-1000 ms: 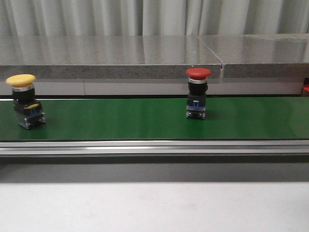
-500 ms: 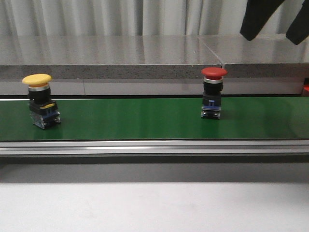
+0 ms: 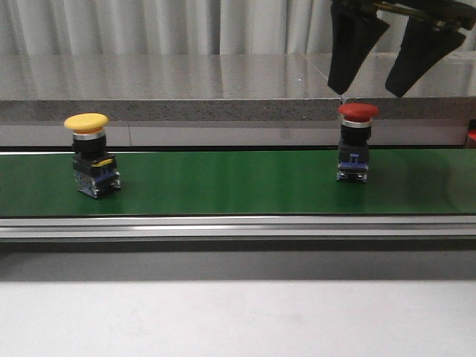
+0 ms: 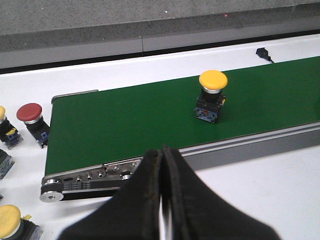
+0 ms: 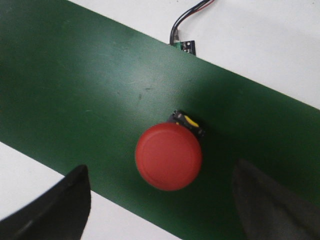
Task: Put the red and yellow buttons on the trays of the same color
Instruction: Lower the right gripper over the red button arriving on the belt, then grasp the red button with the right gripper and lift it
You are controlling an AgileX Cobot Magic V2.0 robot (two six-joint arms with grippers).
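A red button (image 3: 358, 111) stands upright on the green belt (image 3: 223, 182), right of centre. My right gripper (image 3: 365, 90) hangs open just above it, one finger to each side of the cap, touching nothing. In the right wrist view the red button's cap (image 5: 169, 156) sits between the spread fingers (image 5: 65, 202) of the right gripper (image 5: 161, 167). A yellow button (image 3: 86, 123) stands on the belt at the left; it also shows as the yellow button (image 4: 213, 80) in the left wrist view. My left gripper (image 4: 162, 151) is shut and empty, short of the belt's near rail. Only a bit of the red tray is in view, at the right edge of the front view.
Beside the belt's end lie a spare red button (image 4: 29, 113) and further yellow buttons (image 4: 9, 218) on the white table. A grey ledge (image 3: 223, 82) runs behind the belt. A small wired sensor (image 5: 183, 45) sits at the belt's far edge.
Both buttons have travelled to the right along the belt. My right gripper has come down into the front view and now hangs open over the red button.
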